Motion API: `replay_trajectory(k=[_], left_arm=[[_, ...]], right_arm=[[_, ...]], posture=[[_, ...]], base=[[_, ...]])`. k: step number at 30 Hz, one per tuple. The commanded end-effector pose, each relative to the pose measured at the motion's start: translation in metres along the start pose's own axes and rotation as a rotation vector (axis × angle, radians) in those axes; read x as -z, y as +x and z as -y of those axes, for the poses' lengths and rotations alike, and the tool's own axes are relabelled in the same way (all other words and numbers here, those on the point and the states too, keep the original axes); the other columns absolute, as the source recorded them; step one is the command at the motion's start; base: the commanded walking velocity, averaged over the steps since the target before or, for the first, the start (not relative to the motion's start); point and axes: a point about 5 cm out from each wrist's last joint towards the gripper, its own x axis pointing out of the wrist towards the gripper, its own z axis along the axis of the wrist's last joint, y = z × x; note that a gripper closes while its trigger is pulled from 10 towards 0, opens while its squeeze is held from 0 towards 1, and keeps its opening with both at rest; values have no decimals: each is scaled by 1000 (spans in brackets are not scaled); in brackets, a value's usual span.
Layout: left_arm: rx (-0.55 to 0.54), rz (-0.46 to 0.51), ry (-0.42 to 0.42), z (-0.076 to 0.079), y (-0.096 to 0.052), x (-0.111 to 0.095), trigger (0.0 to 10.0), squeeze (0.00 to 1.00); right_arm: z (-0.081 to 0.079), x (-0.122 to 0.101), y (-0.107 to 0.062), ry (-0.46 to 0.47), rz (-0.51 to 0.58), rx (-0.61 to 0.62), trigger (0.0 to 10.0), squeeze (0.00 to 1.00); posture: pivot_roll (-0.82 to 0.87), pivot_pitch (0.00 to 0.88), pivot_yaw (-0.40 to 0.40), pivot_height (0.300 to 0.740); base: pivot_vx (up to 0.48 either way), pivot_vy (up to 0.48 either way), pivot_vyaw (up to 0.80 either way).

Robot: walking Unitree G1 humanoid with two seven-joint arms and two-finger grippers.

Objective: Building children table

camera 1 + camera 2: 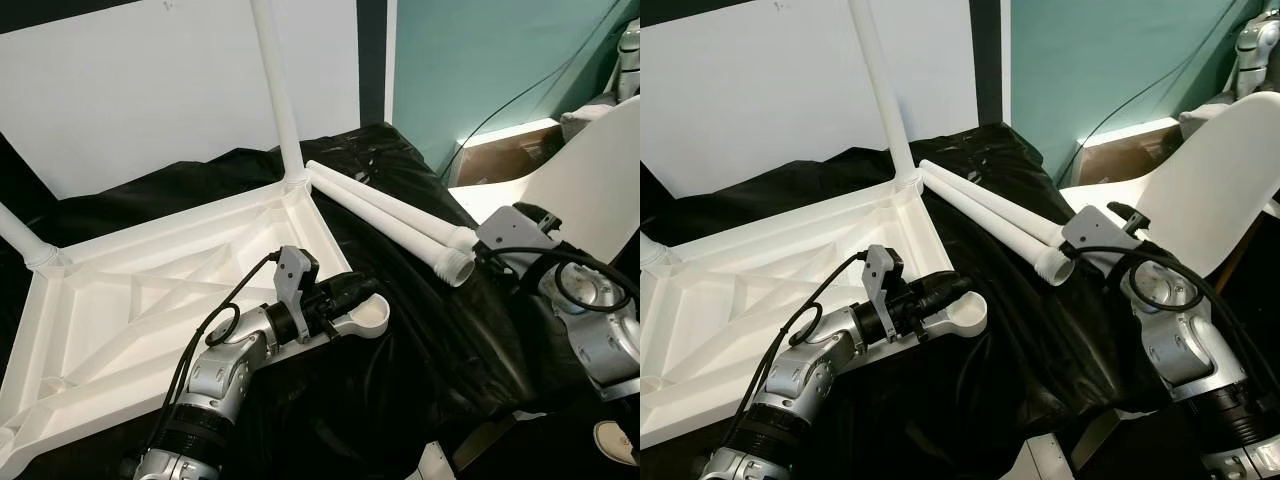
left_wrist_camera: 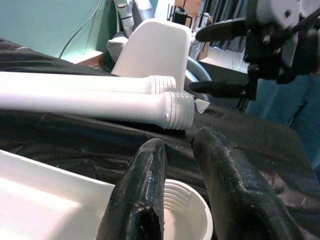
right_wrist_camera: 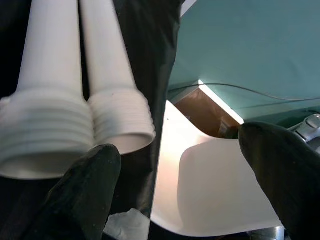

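white table top point(image 1: 150, 300) lies upside down on black sheeting point(image 1: 420, 330), ribs facing up. two legs already stand in corner sockets: one at the far corner point(image 1: 278, 95), one at the far left corner point(image 1: 18, 235). two loose legs point(image 1: 400, 222) lie side by side on the sheeting just beyond the table's right edge, threaded ends pointing toward the right arm.

left gripper point(image 2: 175, 195) sits at the near-right corner socket point(image 1: 368, 315), fingers narrow, one finger point(image 2: 142, 190) over the threaded cup, the other just outside its rim. whether it presses on the rim i cannot tell. reads as bracing the corner.

right gripper point(image 3: 175, 170) hovers at the threaded ends of the loose legs, fingers spread wide, nothing held. nearer leg end point(image 3: 37, 135) is just beside one finger point(image 3: 85, 190).

step in hand, as i judge it: pick up one leg for the open socket.

to do it well:
- close on a single leg, on the smooth shaft behind the thread, not on the thread itself.
- the legs touch each other, so ease one finger between them or take the outer one.
- keep the left gripper steadying the corner but clear of the cup's mouth.
- bring the leg upright before seating, then turn.

a white chair point(image 1: 590, 180) stands close on the right; watch the swing.
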Motion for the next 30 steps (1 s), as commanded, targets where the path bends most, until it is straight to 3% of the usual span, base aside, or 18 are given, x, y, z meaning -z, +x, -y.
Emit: replay_trajectory(k=[1,9,14,30], left_arm=[[-16,-22,-12,-1,-2,6,10000,0],[-43,-23,-10,-3,-9,7,10000,0],[-66,-23,-8,-4,-12,7,10000,0],[-96,-22,-9,-3,-18,8,10000,0]], right_arm=[[-1,-1,5,-28,11,-2,10000,0],[-4,0,22,-95,27,-33,10000,0],[-10,3,43,-142,30,-65,10000,0],[-24,-5,58,-164,78,-134,10000,0]], posture=[[-89,0,107,740],[-47,0,94,740],[-30,0,89,740],[4,0,75,740]], base=[[0,0,0],[0,0,0],[0,0,0],[0,0,0]])
